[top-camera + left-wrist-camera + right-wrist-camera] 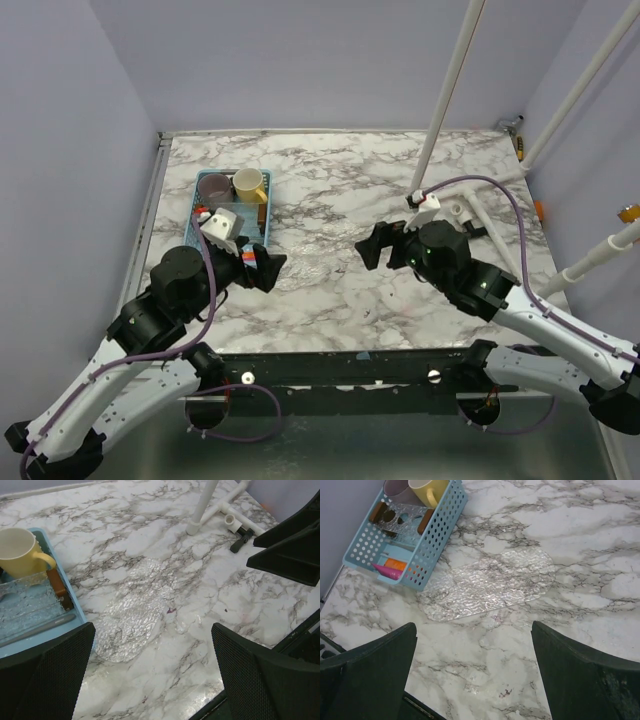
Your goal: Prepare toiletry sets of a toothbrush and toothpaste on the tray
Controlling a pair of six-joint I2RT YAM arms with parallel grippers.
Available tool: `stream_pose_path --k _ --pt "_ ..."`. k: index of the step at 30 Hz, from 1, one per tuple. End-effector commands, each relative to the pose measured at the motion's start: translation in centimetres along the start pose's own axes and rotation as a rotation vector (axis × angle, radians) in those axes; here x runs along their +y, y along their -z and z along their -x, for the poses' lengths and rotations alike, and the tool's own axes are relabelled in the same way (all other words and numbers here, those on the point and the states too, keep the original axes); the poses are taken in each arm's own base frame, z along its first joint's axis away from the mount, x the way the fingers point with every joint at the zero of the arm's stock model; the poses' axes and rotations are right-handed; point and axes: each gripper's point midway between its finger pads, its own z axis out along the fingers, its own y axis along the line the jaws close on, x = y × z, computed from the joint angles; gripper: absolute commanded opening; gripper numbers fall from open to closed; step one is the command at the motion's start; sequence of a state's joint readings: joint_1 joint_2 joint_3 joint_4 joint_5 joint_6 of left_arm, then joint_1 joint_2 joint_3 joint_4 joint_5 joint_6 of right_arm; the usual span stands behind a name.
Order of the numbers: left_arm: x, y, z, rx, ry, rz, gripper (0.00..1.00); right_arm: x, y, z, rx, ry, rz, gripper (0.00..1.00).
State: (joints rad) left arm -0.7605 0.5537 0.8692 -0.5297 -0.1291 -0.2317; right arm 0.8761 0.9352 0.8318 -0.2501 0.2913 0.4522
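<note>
The tray, a light blue mesh basket (267,215), stands at the table's left. In the right wrist view an orange toothpaste tube (396,564) and a pink one (386,570) lie at the near end of the basket (434,539). A thin pale stick (42,628) along the basket's wall (76,611) looks like the toothbrush. My left gripper (272,266) (152,635) hovers open just right of the basket, nothing between its fingers. My right gripper (366,250) (474,630) is open over bare marble mid-table, facing the basket.
A yellow mug (248,184) (20,550) and a purple-grey mug (213,186) stand in the basket's far end with brown blocks (425,521). A clear textured oval sheet (490,582) (137,610) lies beside the basket. White pipes (445,100) rise at the back right.
</note>
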Motion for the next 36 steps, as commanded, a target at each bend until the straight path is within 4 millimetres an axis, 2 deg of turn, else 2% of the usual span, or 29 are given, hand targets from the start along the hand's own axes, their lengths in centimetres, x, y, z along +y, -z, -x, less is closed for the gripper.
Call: stream_pose_path --k 1,18,29,36 --pt "1.4 0.2 -0.3 -0.005 0.011 0.072 0.99 -0.8 0.3 1.0 -0.018 -0.014 -0.064 1.0" --pt "2.5 0.8 -0.3 -0.016 0.003 0.128 0.99 -0.5 -2.4 -1.0 0.06 0.082 -0.066 1.0" --pt "2.1 1.1 -0.8 0.012 0.005 0.106 0.99 -0.2 -6.2 -3.2 0.119 0.145 -0.072 1.0" --pt "2.7 1.0 -1.6 0.018 -0.008 0.129 0.99 0.1 -9.7 -5.4 0.194 0.193 -0.083 1.0"
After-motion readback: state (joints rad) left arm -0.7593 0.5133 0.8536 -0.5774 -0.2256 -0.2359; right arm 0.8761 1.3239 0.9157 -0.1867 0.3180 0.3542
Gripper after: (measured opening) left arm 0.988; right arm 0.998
